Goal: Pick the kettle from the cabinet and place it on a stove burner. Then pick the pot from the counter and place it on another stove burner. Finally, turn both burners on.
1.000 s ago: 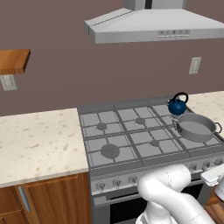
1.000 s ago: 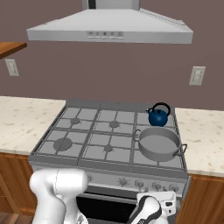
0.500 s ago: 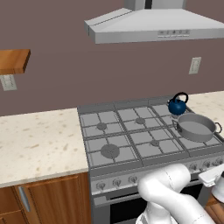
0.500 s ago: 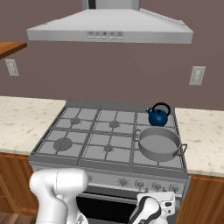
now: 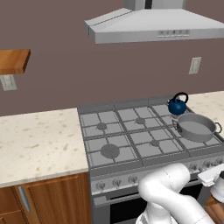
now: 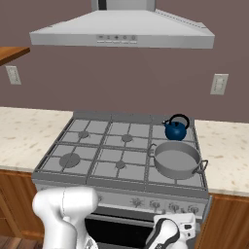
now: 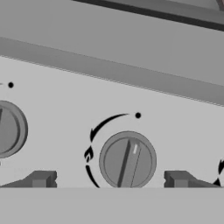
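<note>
The small round glossy dark-blue kettle (image 6: pixel 175 130) with its black arched handle sits on the rear right burner of the grey gas stove (image 6: pixel 121 153), and the wide shallow grey metal pot (image 6: pixel 176 159) rests on the front right burner just before it. The beige speckled tabletop (image 5: pixel 39 144) lies to the left of the stove. So the step in hand appears to be the burner controls.

The round grey ridged knob (image 7: pixel 127 161) on the stove's pale front panel fills the middle of the hand view, its raised bar standing nearly upright, slightly tilted. It is likely rigid, smooth and light to turn; the best hold is across that central bar, one finger on each flat side, since the round rim could slip. The gripper (image 7: pixel 109 179) faces it with jaws spread wide, one dark tip either side of the knob, holding nothing.

Against the earlier base views, kettle and pot stand as they did, and the arm has shifted slightly.
</note>
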Controlling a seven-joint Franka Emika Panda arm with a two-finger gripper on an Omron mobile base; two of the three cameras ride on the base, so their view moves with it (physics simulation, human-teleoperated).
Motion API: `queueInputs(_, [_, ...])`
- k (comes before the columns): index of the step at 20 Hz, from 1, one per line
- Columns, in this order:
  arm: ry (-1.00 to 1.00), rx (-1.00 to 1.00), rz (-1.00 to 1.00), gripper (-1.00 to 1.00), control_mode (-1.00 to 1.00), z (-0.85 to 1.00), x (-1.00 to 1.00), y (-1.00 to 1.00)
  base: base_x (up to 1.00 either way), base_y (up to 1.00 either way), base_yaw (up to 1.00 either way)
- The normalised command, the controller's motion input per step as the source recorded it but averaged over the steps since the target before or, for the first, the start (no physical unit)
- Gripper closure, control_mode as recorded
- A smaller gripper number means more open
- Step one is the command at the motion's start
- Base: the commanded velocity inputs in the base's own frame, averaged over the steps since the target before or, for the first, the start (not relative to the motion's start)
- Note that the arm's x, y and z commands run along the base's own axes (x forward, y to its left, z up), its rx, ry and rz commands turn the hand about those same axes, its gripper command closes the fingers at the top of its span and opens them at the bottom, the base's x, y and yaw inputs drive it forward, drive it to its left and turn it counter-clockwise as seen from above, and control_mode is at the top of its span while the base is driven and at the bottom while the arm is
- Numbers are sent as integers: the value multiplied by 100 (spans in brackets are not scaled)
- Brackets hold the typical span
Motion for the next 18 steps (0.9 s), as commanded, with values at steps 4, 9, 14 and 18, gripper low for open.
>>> queueInputs(4, [-2,0,0,-100,-100,0,8,-2,0,0,0])
queueInputs(9, [-1,0,0,100,-100,0,16,0,0,0,0])
queueInputs(14, [-2,0,0,100,-100,0,16,0,0,0,0])
queueInputs(18, [-5,0,0,100,-100,0,2,0,0,0,0])
